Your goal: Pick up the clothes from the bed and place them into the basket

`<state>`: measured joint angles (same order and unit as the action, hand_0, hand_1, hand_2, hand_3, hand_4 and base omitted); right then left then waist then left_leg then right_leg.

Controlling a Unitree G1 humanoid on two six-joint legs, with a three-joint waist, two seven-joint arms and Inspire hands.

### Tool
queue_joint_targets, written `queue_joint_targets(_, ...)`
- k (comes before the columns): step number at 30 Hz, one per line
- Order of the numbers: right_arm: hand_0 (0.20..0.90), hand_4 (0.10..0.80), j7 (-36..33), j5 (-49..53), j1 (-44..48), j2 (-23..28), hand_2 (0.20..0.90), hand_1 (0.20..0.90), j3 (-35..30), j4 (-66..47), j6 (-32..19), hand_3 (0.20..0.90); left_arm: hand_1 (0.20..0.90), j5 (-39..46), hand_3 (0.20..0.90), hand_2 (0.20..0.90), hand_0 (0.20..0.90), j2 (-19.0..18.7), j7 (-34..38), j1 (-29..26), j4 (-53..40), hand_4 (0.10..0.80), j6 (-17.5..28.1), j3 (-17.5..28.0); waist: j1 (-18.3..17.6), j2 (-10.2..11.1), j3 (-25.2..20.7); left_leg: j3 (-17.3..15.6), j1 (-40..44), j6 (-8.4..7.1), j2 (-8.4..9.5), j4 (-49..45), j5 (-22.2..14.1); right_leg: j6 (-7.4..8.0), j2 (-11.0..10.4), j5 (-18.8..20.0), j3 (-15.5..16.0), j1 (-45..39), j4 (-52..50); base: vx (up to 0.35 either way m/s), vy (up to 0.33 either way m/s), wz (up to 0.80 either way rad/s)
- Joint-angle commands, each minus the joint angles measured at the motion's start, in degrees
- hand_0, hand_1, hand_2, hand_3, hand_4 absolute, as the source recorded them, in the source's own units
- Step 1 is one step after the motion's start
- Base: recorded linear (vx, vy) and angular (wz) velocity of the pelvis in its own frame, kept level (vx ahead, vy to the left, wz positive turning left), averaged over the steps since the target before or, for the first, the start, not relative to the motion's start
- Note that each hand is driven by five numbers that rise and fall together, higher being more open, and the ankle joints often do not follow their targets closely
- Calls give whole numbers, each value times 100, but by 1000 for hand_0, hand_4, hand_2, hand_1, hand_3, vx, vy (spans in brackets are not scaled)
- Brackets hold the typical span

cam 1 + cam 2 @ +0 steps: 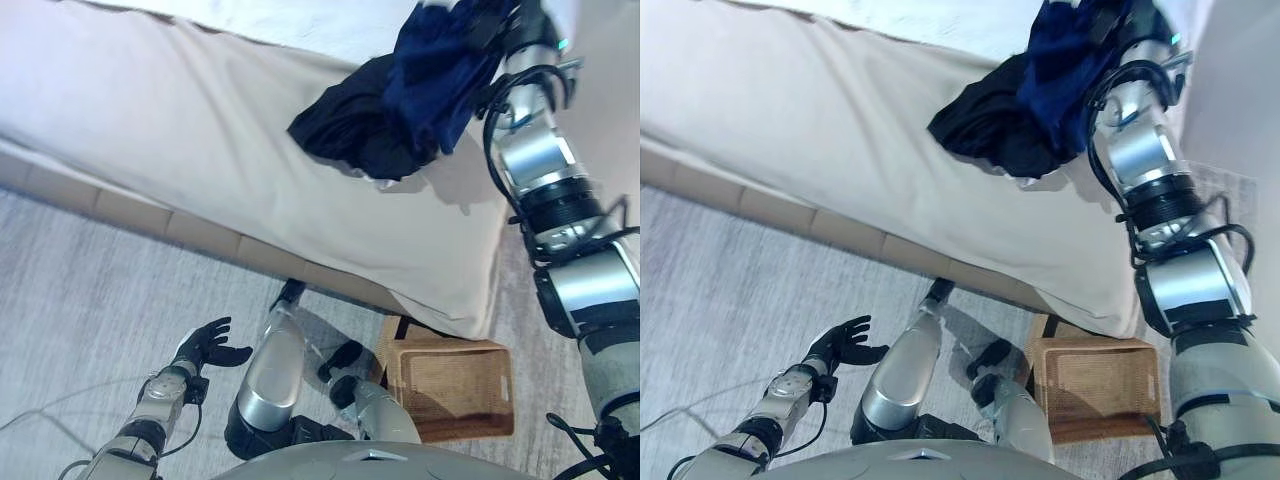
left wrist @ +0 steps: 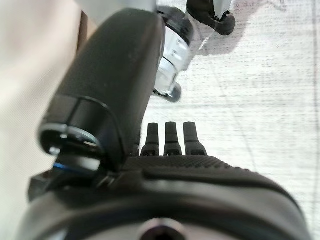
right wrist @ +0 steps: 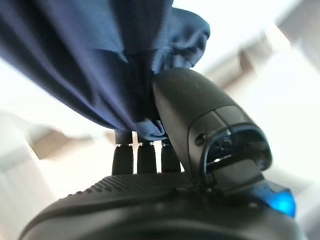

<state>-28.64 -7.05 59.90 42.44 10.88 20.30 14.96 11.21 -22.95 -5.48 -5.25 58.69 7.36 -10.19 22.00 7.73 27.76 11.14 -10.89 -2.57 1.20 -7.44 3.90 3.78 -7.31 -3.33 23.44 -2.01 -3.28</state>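
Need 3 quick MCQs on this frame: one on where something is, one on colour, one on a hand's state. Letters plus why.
1. Where is the basket?
A. on the bed
B. on the floor beside the bed
C. in the left hand

2. What colour is the cloth in the right hand?
A. dark blue
B. red
C. yellow

3. What state is the left hand in?
A. clamped on cloth
B. open, holding nothing
C. gripping the basket

Key: 1 B, it stands on the floor at the corner of the bed. 2 A, the right wrist view shows dark blue fabric pinched by thumb and fingers. 3 B, fingers spread over the floor, empty.
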Motion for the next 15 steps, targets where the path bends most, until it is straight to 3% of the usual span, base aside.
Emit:
queue_joint_targets(1, 300, 100, -669, -469, -534, 830, 300, 300, -330, -543, -480, 200, 900, -368, 900, 900, 900, -10, -34, 792, 235, 800, -20, -82, -459, -95, -1377, -211, 550, 243, -118, 923, -288, 39, 154, -371, -254, -50, -401, 89, -17, -34)
queue_joint_targets(6, 300, 100, -690, -412, -1707, 1192, 300, 300, -1247, -1117, -593, 200, 900, -711, 900, 900, 900, 121, -51, 775, 392, 800, -217, -71, -958, -104, -1876, -583, 891, 319, -100, 1011, -427, 93, 193, -217, -610, -185, -144, 76, -16, -33)
queue_joint_targets(10, 300, 100, -923, -416, -2536, 1132, 300, 300, -1759, -1419, -732, 200, 900, -870, 900, 900, 900, 202, -13, 773, 526, 800, -412, -31, -1366, -172, -2078, -941, 1156, 430, -90, 945, -674, 93, 236, -155, -986, -141, -95, 25, -19, -51)
queue_joint_targets(15, 300, 100, -686, -352, -3348, 957, 300, 300, -2084, -1585, -840, 200, 900, -1062, 900, 900, 900, 169, -118, 710, 622, 800, -639, 64, -1735, -319, -2154, -1238, 1376, 503, -91, 936, -831, 104, 281, -148, -1314, -54, -178, -3, -29, -54)
